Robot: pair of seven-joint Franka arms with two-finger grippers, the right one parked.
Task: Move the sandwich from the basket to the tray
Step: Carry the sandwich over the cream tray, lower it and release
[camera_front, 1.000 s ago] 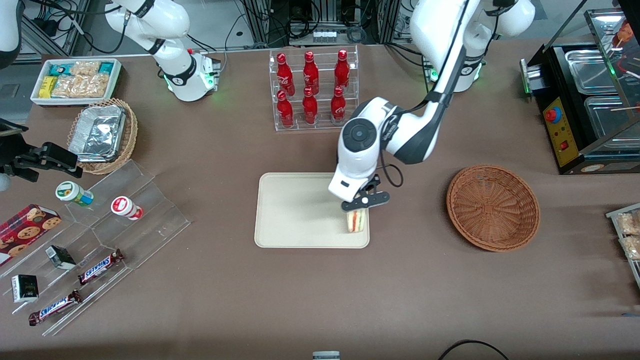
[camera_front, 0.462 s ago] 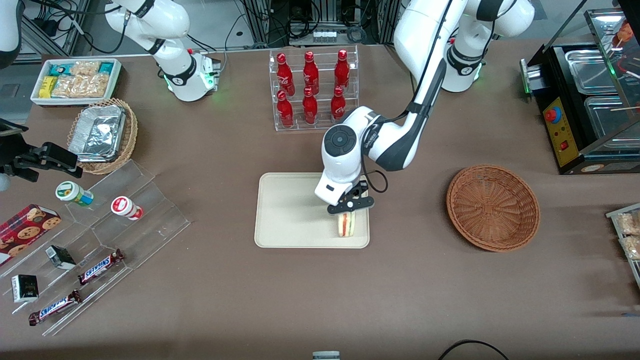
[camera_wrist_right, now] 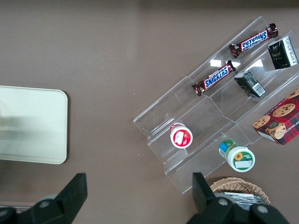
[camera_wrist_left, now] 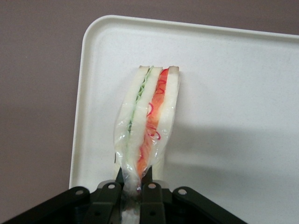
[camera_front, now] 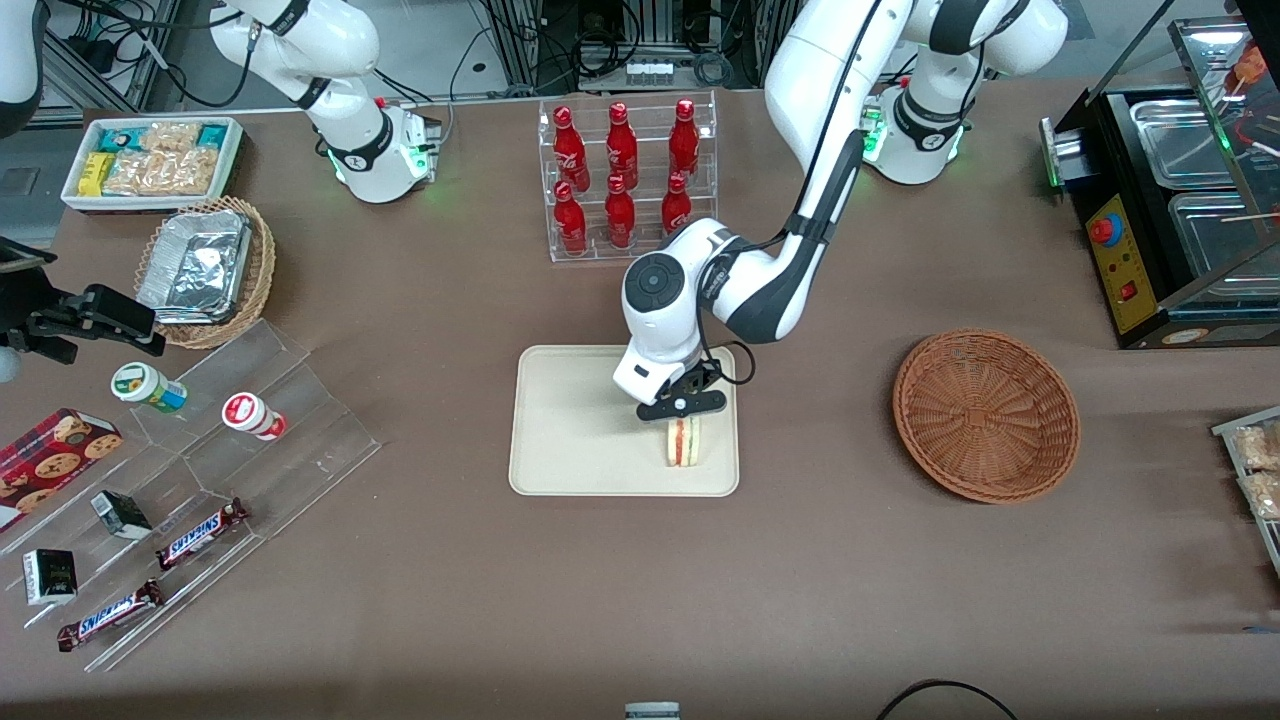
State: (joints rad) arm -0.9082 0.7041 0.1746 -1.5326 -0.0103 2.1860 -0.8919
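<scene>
The sandwich (camera_front: 684, 443) is a plastic-wrapped wedge of white bread with green and red-pink filling along its edge (camera_wrist_left: 149, 116). My left gripper (camera_front: 680, 408) is shut on its narrow end (camera_wrist_left: 133, 186), and the wrapping is bunched between the fingers. It hangs over the cream tray (camera_front: 570, 430) near the tray's corner closest to the front camera and the working arm's end. I cannot tell whether it touches the tray (camera_wrist_left: 233, 93). The reddish-brown wicker basket (camera_front: 985, 415) stands empty toward the working arm's end.
A clear rack of red bottles (camera_front: 625, 180) stands farther from the camera than the tray. Toward the parked arm's end are a stepped acrylic stand with snacks (camera_front: 200, 470), a tan basket with foil trays (camera_front: 205, 265) and a white snack bin (camera_front: 150, 160). A black machine (camera_front: 1180, 200) sits at the working arm's end.
The gripper has carried the sandwich a short way over the tray, from its edge at the working arm's end toward its middle. The grip has stayed shut.
</scene>
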